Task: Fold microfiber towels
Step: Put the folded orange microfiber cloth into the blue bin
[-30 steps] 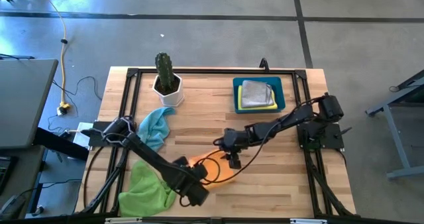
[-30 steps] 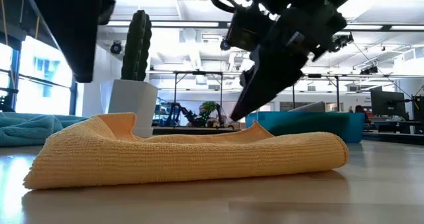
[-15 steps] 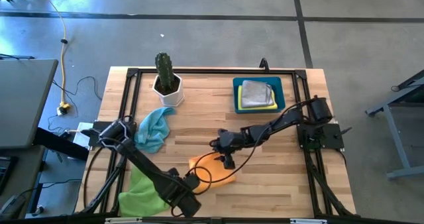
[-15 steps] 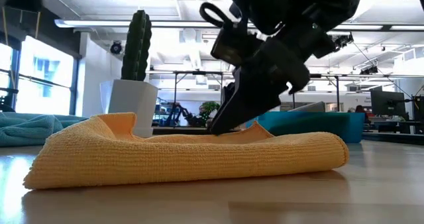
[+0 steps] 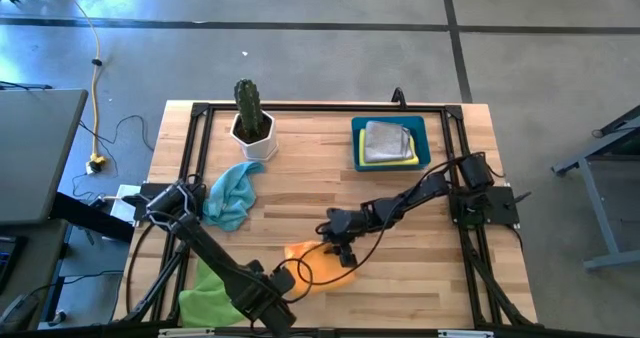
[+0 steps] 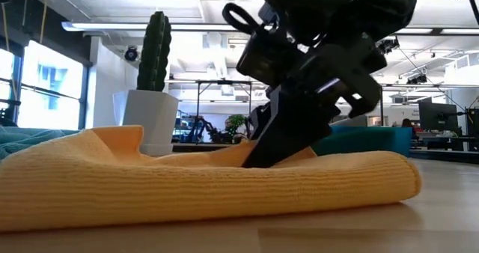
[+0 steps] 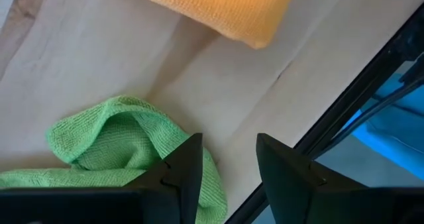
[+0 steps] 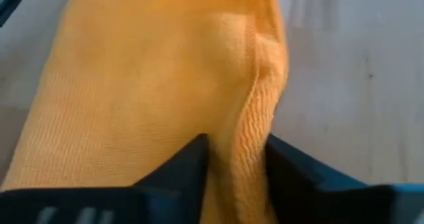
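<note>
Right wrist view: the right gripper point(image 8: 233, 159) is closing around a raised ridge of the soft orange microfiber towel point(image 8: 146, 85) on the wooden tabletop point(image 5: 400, 193); a clean fold likely needs a low, straight pull. Left gripper point(image 7: 228, 168) hovers open, empty.

Orange towel point(image 5: 318, 261), lime green towel point(image 5: 212, 293), light blue towel point(image 5: 231, 192)

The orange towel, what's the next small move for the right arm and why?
Probably lift that edge and carry it across to finish the fold. The right end effector has a ridge of the orange towel between its fingers, and the towel lies only partly folded on the table. The left end effector hangs open above the green towel, clear of it.
</note>
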